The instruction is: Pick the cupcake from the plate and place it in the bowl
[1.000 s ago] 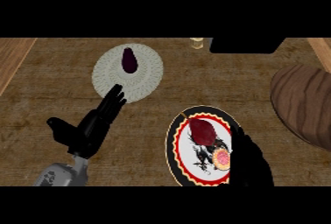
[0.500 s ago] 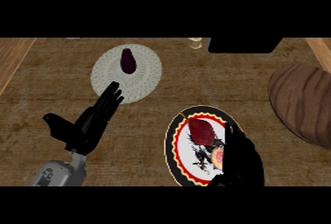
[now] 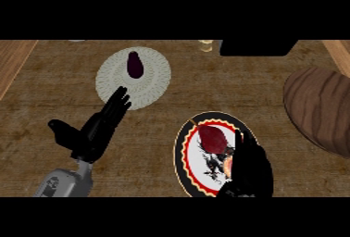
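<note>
A dark red cupcake (image 3: pixel 213 138) sits on the far part of a round plate (image 3: pixel 183 152) with a black, red and gold rim, at the near middle. My right hand (image 3: pixel 249 169) lies over the plate's near right part. Its fingers are straight and point away from me, just right of the cupcake, and hide some of the plate. The brown wooden bowl (image 3: pixel 321 109) stands at the right edge, cut off by the frame. My left hand (image 3: pixel 92 132) is at the left, open with fingers up, holding nothing.
A pale woven plate (image 3: pixel 153 81) with a dark purple eggplant (image 3: pixel 134 65) lies at the far left, just beyond my left fingertips. A black object (image 3: pixel 256 46) and a small pale item (image 3: pixel 205 45) are at the far edge. Wooden trim (image 3: pixel 14 60) borders the left.
My right hand has crept slightly farther over the plate beside the cupcake. The left hand has barely shifted.
</note>
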### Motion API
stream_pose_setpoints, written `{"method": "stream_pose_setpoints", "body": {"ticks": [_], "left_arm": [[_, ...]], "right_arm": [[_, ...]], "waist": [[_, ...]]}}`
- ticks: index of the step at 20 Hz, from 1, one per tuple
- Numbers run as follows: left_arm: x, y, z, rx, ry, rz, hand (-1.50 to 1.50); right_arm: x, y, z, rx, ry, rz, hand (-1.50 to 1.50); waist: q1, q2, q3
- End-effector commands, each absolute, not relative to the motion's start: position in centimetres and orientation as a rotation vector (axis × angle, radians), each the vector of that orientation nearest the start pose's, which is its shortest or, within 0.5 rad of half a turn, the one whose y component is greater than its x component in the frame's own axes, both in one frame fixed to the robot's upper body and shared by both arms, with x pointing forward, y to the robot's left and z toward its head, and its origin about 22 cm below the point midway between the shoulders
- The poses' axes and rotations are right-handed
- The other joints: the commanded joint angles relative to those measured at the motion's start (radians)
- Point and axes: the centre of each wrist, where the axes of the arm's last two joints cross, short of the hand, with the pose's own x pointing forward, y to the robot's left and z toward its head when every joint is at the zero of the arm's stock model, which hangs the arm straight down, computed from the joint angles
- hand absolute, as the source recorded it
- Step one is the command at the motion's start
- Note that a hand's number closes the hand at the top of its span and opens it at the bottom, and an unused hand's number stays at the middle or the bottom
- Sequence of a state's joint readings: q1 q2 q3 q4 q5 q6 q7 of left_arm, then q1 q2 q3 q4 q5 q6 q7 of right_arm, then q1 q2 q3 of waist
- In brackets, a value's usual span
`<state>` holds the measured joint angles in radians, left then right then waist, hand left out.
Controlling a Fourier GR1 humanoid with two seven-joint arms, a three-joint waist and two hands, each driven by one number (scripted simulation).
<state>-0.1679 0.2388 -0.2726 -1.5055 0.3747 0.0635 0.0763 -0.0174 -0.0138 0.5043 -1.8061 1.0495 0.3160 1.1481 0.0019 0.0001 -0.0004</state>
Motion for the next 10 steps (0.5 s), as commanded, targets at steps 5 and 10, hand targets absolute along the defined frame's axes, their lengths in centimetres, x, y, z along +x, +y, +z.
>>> {"method": "stream_pose_setpoints", "body": {"ticks": [5, 10], "left_arm": [[26.1, 20.1, 1.7, -0.290, -1.501, -0.131, 0.00], [26.1, 20.7, 3.1, -0.272, -1.472, -0.137, 0.00]], "right_arm": [[22.0, -11.5, 4.2, -0.979, -0.538, 0.751, -1.50], [21.5, -10.7, 3.4, -0.999, -0.538, 0.757, -1.50]], "waist": [[0.000, 0.000, 0.000], [0.002, -0.001, 0.000]]}}
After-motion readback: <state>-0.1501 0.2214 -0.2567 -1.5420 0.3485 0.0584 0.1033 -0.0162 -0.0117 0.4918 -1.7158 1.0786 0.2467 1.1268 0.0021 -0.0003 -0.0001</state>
